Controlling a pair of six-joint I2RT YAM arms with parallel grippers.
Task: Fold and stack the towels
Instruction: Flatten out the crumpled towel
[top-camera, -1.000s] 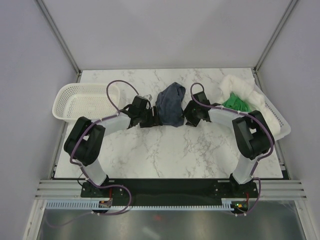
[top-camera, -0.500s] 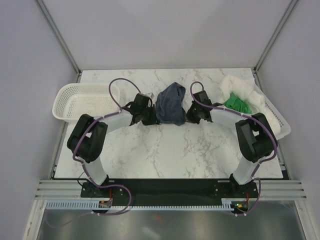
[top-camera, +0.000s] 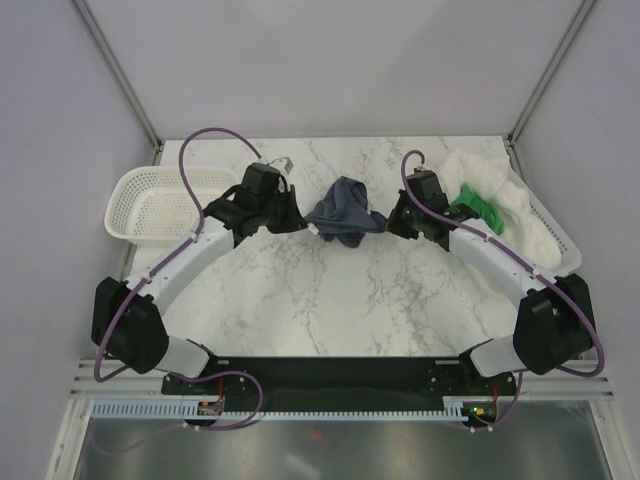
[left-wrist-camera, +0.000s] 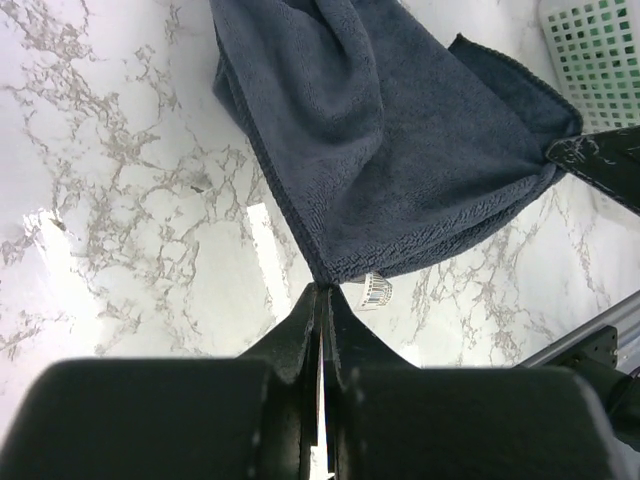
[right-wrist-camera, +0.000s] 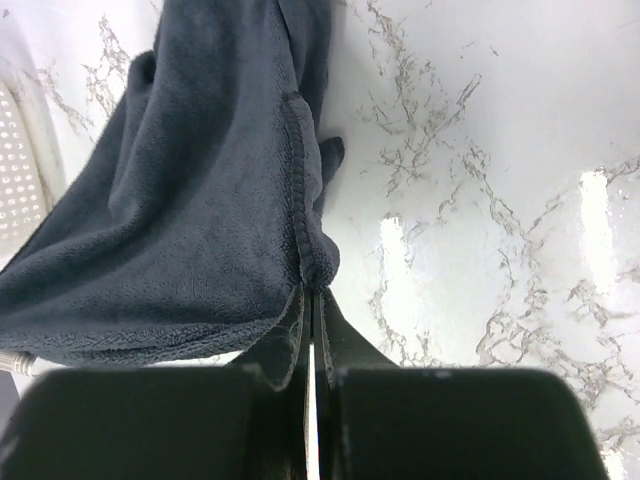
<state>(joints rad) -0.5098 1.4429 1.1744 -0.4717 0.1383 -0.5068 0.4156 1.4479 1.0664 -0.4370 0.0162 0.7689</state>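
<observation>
- Navy towel (top-camera: 343, 210) sags over the bench (top-camera: 330, 300), left jaws and right jaws each clamped on an opposite hemmed corner.
- Open room lies toward the arm bases (top-camera: 340, 378); green towel (top-camera: 473, 207), white towel (top-camera: 495, 180) crowd the right edge.

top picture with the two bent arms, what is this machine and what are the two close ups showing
Two robot arms are bolted at the near edge of a marble table. The top picture looks down from above; each close-up comes from a camera on one wrist. The left tool and the right tool are each shut on a corner of the navy towel, which hangs between them. A green towel and a white towel lie piled in the right basket; the left basket stands opposite.
</observation>
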